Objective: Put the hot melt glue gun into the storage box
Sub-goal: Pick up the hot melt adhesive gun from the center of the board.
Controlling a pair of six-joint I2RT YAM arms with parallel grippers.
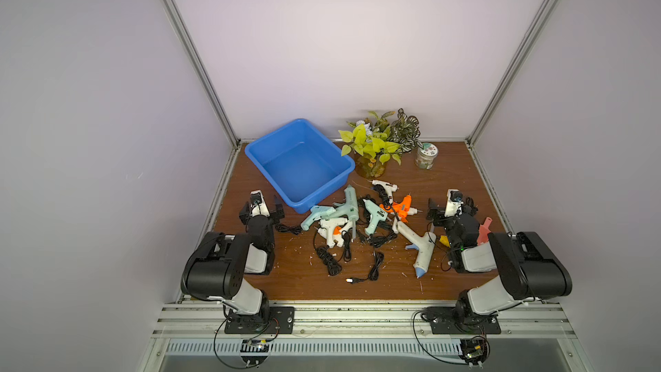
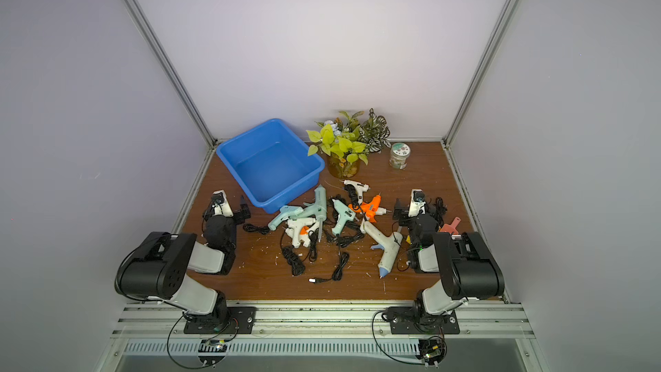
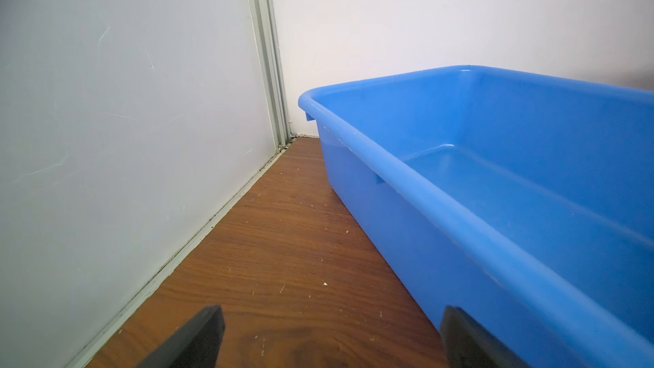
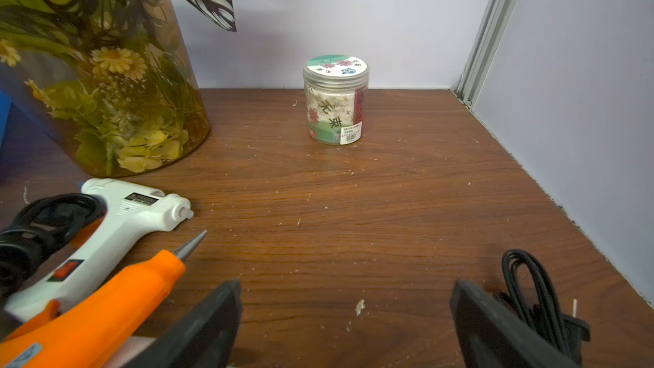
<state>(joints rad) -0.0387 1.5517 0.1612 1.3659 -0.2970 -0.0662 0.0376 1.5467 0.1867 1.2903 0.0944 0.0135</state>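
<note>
As we look down in both top views, the blue storage box (image 1: 300,169) sits empty at the table's (image 1: 465,173) far left, glue guns (image 1: 348,202) heaped just beside its near corner. At the left wrist, our left gripper (image 3: 332,309) gapes empty beside the box's wall; at the right wrist, our right gripper (image 4: 346,283) gapes empty over the bare table beside an orange glue gun (image 4: 106,299).

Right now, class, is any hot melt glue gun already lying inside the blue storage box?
No, the storage box shows only its bare blue floor, and the glue guns all lie outside it on the wooden table.
</note>
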